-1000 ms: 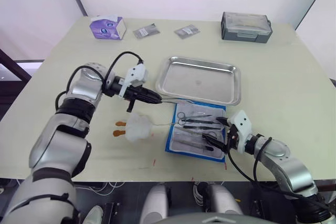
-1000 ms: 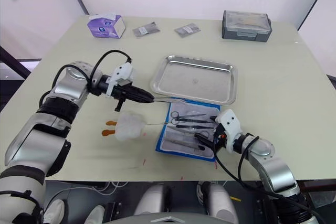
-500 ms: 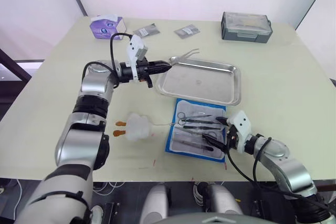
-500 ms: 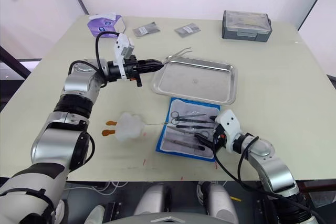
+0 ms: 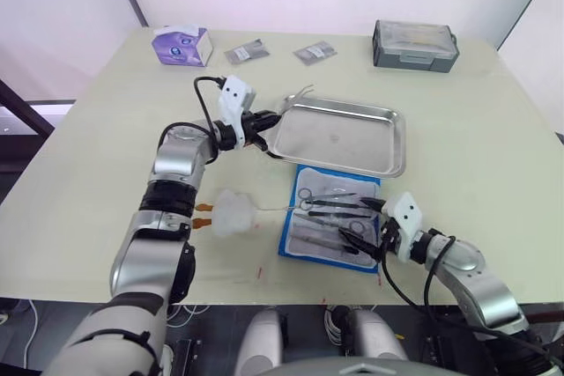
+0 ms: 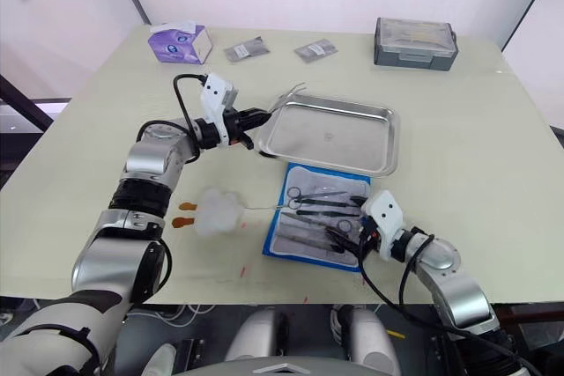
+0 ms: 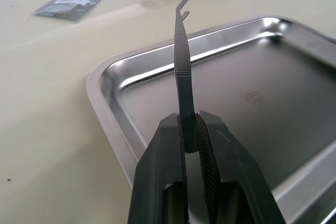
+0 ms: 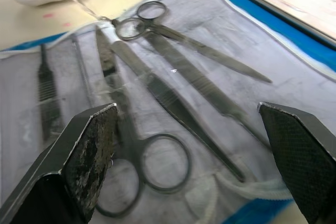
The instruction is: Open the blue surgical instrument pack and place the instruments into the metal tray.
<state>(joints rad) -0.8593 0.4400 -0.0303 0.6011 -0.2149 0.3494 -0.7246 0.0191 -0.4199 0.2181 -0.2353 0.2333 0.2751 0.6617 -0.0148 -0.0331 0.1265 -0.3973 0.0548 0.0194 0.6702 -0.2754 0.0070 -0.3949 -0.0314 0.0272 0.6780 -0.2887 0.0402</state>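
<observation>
Left end effector (image 7: 190,129) clamped shut, right end effector (image 8: 194,150) spread wide

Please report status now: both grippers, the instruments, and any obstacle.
Left gripper shut on tweezers, above metal tray corner. Right gripper open over opened blue pack, scissors inside. No obstacle seen.

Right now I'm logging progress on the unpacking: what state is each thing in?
blue surgical instrument pack: unfolded flat, instruments still inside.
metal tray: empty.
tweezers: gripped, tips over the tray's corner.
left claw: shut on the tweezers.
right claw: open over the pack.
grey box: lid closed.
tissue box: tissue sticking out.
</observation>
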